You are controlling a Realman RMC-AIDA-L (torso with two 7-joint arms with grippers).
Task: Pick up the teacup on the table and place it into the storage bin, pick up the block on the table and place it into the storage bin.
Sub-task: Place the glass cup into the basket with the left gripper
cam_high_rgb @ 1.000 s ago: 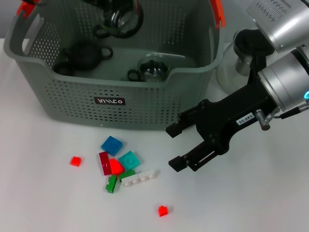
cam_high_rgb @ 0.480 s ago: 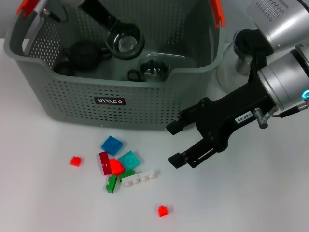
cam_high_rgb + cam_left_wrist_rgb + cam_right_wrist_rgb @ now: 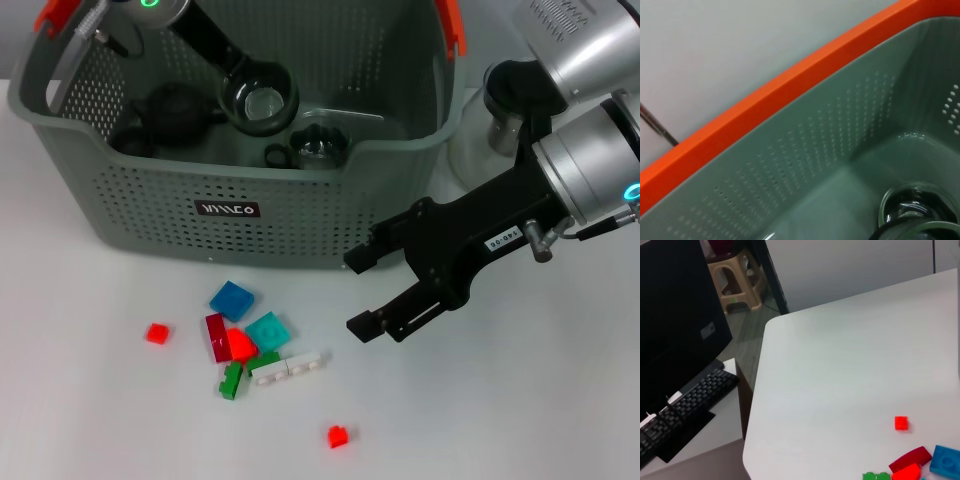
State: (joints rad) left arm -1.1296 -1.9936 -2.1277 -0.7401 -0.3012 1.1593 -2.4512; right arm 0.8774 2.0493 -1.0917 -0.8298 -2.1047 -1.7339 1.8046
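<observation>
A: In the head view, where is the large grey-green perforated plastic storage bin (image 3: pixel 250 195)?

B: It fills the upper left and centre of the frame, standing on the white surface (image 3: pixel 520 400). Its orange handle clips sit at the top corners and a small black label faces the camera. Inside, the left end effector (image 3: pixel 258 100) reaches down from the upper left and carries a clear glass teacup (image 3: pixel 262 102) above the bin's floor; its fingers are clamped on it. Another clear cup (image 3: pixel 318 145) rests on the bin floor just below, and a dark teapot (image 3: pixel 172 110) lies to the left of it.

A: And the right end effector (image 3: pixel 362 294)?

B: It comes in from the right edge, black fingers spread apart and empty, just in front of the bin's lower right corner. The pile of small plastic blocks (image 3: pixel 250 345) lies on the surface to its lower left, near but apart from the fingertips. A lone red block (image 3: pixel 156 333) sits further left, another red one (image 3: pixel 338 436) lower down.

A: The left wrist view?

B: The bin's perforated inner wall (image 3: pixel 830 150) under an orange rim, with the teacup's glass rim (image 3: pixel 912 207) at the lower right.

A: The right wrist view?

B: The surface (image 3: pixel 840 370), with a red block (image 3: pixel 901 423) and coloured blocks (image 3: pixel 912 467) at the lower right corner.
</observation>
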